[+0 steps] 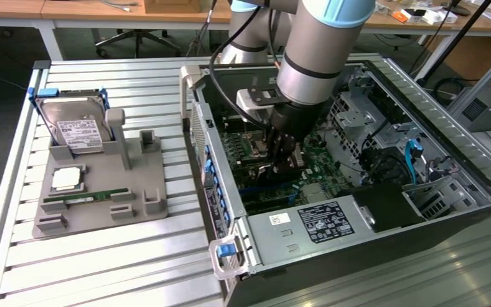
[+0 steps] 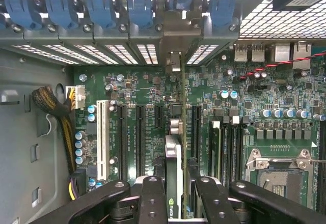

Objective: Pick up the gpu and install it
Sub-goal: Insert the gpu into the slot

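the slatted tabletop point(image 1: 100, 268) carries an open computer case point(image 1: 450, 211) and, toward the exterior view's left, a grey holder tray point(image 1: 100, 192) with a hard drive point(image 1: 75, 125) standing in it. inside the case lies the green motherboard point(image 2: 137, 89). the arm's gripper point(image 2: 175, 196) reaches down over it, jaws clamped on the gpu point(image 2: 173, 158) (seen edge-on in the wrist view), which stands upright above the expansion slots point(image 2: 140, 137), its bracket end toward the rear slot openings point(image 2: 147, 53).

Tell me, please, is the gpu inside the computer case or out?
Inside: the claw holds the gpu on edge over the motherboard slots.
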